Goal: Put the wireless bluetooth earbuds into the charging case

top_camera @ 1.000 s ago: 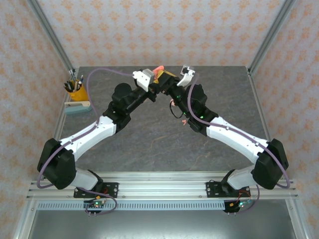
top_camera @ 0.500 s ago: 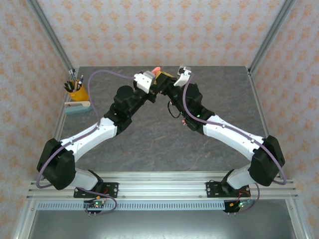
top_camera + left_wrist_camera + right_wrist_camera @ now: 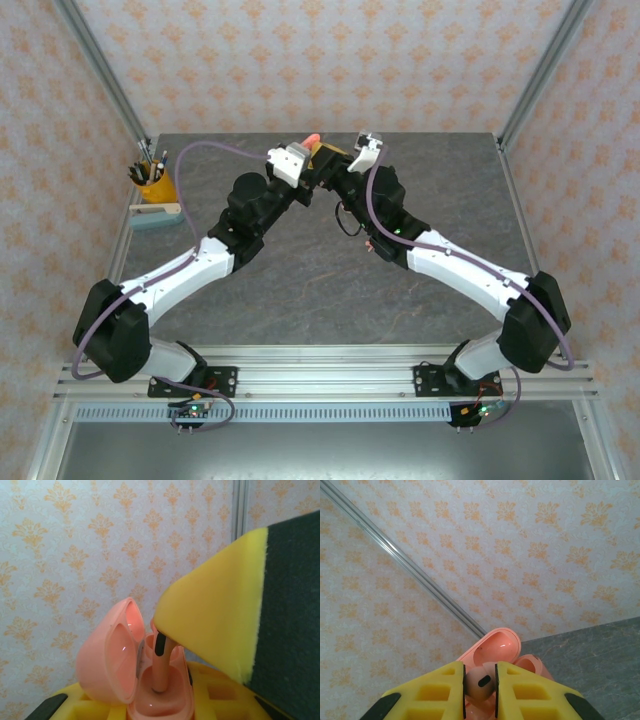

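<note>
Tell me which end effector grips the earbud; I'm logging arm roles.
The right end effector: the earbud sits pinched between its yellow pads, while the left end effector holds the open pink case.

Earbud (image 3: 479, 684) in right pincer (image 3: 480, 675) above open case (image 3: 496, 647)

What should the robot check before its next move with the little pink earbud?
1. The lid is open: ok.
2. The left claw holds the case: ok.
3. The right claw pinches the earbud: ok.
4. The earbud's stem points into the case: ok.
5. The earbud sits fully down: cannot tell.
</note>
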`<action>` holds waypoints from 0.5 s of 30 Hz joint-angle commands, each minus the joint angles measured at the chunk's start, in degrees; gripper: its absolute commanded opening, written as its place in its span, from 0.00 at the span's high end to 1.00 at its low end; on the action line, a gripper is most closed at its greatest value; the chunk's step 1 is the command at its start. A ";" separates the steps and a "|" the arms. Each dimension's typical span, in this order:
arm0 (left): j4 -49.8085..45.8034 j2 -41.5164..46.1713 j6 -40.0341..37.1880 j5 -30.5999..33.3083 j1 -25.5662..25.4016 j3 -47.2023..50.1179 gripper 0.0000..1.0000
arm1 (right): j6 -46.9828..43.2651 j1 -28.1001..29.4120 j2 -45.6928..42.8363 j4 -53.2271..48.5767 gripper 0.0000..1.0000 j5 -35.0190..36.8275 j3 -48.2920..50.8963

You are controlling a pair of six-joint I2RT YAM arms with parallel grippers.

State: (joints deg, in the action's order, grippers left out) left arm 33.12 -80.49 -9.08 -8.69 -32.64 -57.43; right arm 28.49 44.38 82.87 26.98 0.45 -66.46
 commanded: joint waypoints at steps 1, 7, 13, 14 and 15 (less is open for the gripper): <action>8.96 2.40 -0.41 -4.09 -1.91 -0.24 1.00 | 1.57 3.61 -0.52 -4.49 0.81 -7.19 -0.76; 9.15 2.62 -0.50 -5.17 -1.90 0.15 1.00 | 1.50 3.61 -1.83 -4.56 0.81 -7.76 -1.82; 9.06 2.66 -0.58 -5.99 -1.90 0.15 1.00 | 1.97 3.61 -1.93 -3.96 0.81 -8.17 -1.92; 9.05 2.68 -0.67 -6.08 -1.90 0.04 1.00 | 1.89 3.54 -2.05 -3.96 0.81 -8.17 -2.05; 8.98 2.69 -0.76 -6.16 -1.90 0.09 1.00 | 1.94 3.64 -2.10 -3.88 0.81 -8.18 -2.17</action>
State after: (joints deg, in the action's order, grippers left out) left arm 36.73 -79.22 -9.10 -11.22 -32.67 -56.88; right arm 28.95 45.01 80.79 25.80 -0.80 -67.53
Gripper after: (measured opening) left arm 0.237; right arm 0.194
